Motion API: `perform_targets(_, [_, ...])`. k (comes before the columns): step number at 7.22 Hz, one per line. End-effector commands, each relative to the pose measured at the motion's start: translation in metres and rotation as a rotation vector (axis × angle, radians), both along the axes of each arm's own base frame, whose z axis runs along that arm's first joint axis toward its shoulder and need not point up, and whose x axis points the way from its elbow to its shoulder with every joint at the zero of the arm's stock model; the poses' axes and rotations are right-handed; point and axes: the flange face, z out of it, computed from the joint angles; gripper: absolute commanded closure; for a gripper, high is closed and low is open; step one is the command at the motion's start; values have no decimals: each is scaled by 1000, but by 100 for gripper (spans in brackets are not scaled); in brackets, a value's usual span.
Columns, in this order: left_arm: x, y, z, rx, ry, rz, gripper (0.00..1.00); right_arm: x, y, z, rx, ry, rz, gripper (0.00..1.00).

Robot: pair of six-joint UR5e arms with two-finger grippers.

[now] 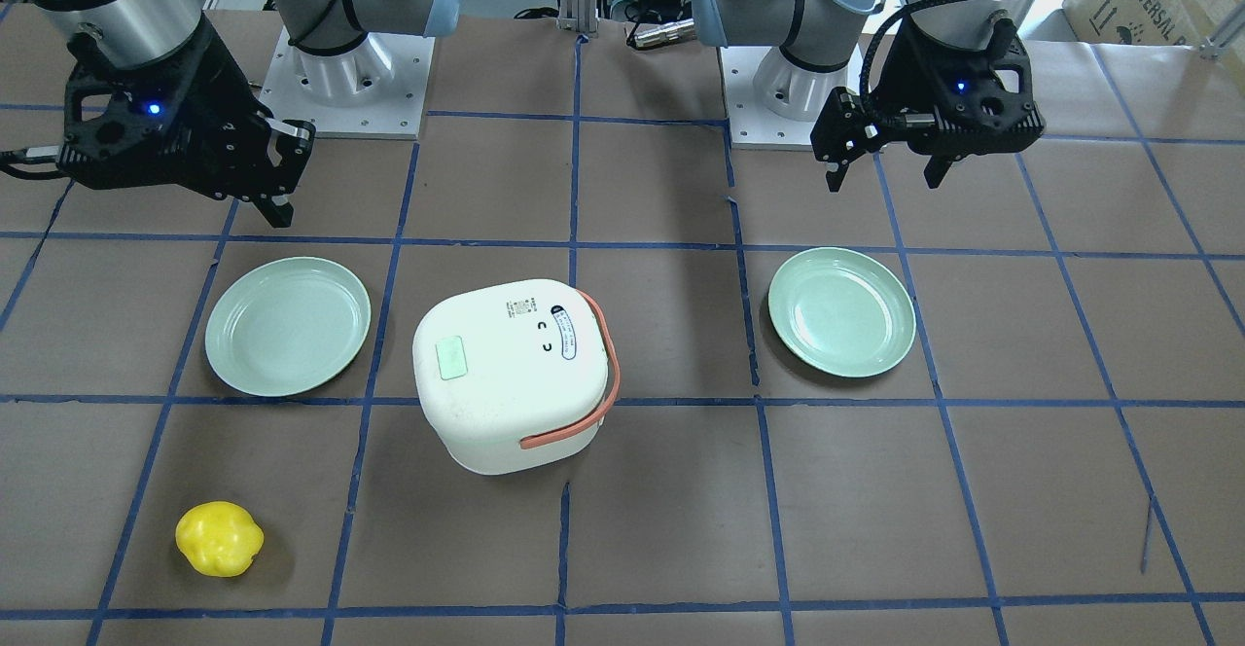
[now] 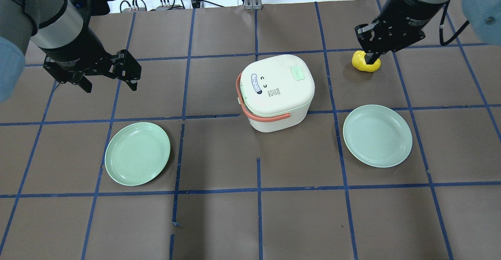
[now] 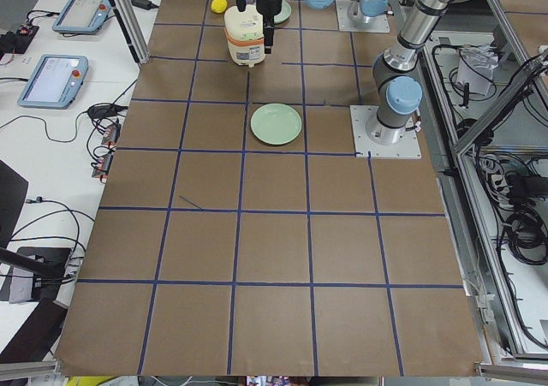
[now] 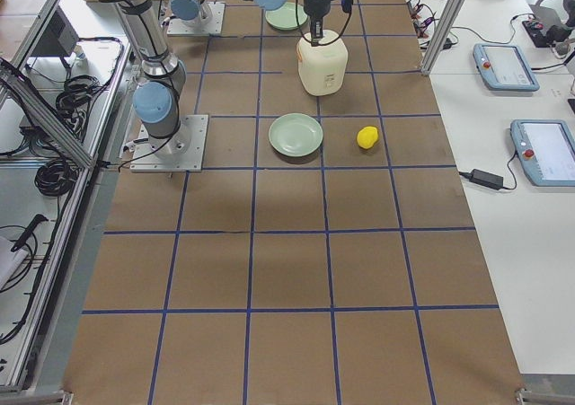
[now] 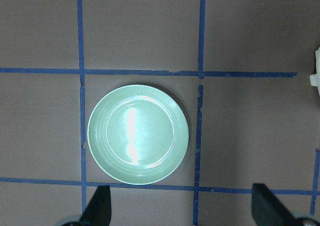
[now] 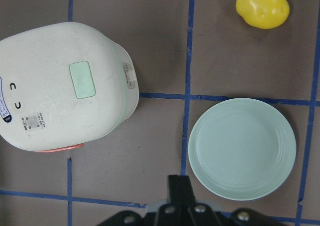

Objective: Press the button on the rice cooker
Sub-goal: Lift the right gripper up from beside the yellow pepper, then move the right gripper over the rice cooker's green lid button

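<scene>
The white rice cooker (image 1: 511, 374) with an orange handle stands mid-table, lid shut. Its pale green button (image 1: 452, 357) is on the lid top and also shows in the overhead view (image 2: 298, 73) and the right wrist view (image 6: 82, 79). My right gripper (image 2: 370, 60) is shut and empty, high above the table and to the cooker's right; its fingers (image 6: 180, 183) are pressed together. My left gripper (image 2: 109, 76) is open and empty, high over the table's left side, with its fingertips (image 5: 97, 208) wide apart.
A green plate (image 2: 137, 153) lies left of the cooker, below my left gripper. A second green plate (image 2: 377, 135) lies to the right. A yellow pepper-like object (image 1: 219, 538) sits at the far right, beyond that plate. The table is brown paper with a blue tape grid.
</scene>
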Motion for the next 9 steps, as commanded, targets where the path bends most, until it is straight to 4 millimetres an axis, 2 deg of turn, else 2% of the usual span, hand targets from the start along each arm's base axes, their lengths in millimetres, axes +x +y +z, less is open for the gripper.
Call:
perform_targets(1, [0, 0, 0, 0, 0, 0, 0, 23, -20, -28, 7, -81, 47, 91])
perform_targets(5, [0, 0, 0, 0, 0, 0, 0, 56, -54, -72, -31, -69, 90, 88])
perform_targets(7, [0, 0, 0, 0, 0, 0, 0, 73, -70, -85, -73, -63, 90, 85])
perform_targets(9, [0, 0, 0, 1, 0, 0, 0, 84, -73, -96, -89, -38, 105, 85])
